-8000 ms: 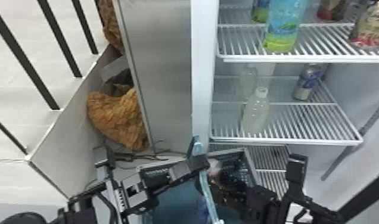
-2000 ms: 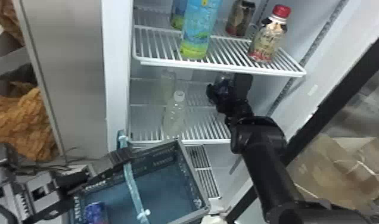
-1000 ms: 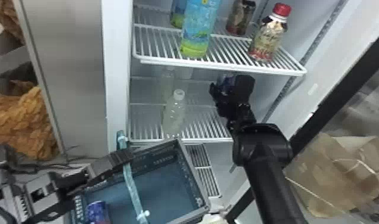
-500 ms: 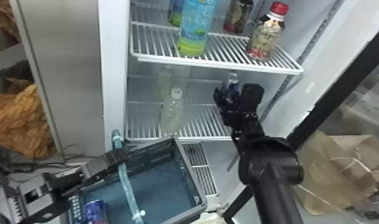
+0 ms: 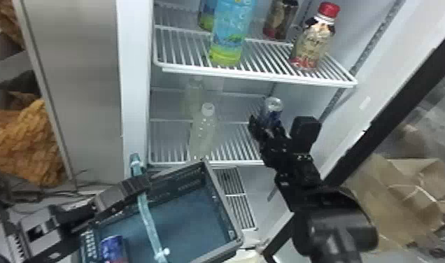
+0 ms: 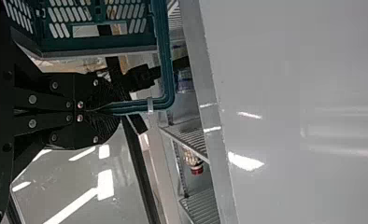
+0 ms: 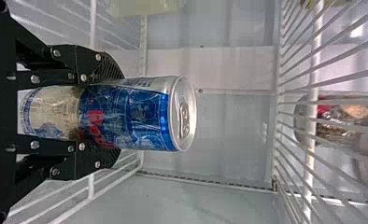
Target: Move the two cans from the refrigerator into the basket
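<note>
1. Centre right of the head view, my right gripper (image 5: 270, 128) is clamped on a blue-and-silver can (image 5: 273, 105), one finger on each side; the can is inside the refrigerator (image 5: 133, 87), below the upper wire shelf (image 5: 263, 74).
2. Lower left, my left gripper (image 5: 140, 184) is closed on the teal handle (image 5: 149, 217) of the basket (image 5: 223, 203).
3. A second can (image 5: 112, 247), blue, lies inside the basket, at the bottom left of the frame.
4. Near the centre, a pale bottle with a white cap (image 5: 203, 131) stands on the lower wire shelf (image 5: 237, 143).
5. At the upper right, a red-capped bottle (image 5: 312, 43) stands on the upper wire shelf.
</note>
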You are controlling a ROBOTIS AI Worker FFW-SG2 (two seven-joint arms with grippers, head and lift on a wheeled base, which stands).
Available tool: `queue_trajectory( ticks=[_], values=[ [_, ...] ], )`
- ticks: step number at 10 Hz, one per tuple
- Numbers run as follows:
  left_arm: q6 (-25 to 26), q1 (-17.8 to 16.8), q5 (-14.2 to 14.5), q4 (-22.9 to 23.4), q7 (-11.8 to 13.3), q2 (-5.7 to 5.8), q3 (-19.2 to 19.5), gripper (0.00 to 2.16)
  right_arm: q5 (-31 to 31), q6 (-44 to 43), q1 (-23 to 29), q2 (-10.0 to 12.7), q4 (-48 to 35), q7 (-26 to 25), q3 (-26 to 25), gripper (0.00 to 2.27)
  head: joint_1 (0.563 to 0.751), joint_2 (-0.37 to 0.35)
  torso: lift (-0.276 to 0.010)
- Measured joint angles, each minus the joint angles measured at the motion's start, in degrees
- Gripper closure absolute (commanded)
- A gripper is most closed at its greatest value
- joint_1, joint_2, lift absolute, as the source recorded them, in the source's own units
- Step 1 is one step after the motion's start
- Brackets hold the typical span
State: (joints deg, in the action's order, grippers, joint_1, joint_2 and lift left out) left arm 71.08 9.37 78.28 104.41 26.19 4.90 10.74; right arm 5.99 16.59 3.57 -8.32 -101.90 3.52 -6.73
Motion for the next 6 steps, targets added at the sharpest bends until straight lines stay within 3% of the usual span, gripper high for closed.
queue_trajectory(
  ticks=[6],
  values=[
    [-0.21, 0.43, 0.1, 0.05, 0.0, 0.06, 0.0, 1.21, 7.12, 1.32, 15.2, -0.82, -17.92, 1.27, -1.38, 1.27, 0.695, -0.312, -0.219]
  ],
)
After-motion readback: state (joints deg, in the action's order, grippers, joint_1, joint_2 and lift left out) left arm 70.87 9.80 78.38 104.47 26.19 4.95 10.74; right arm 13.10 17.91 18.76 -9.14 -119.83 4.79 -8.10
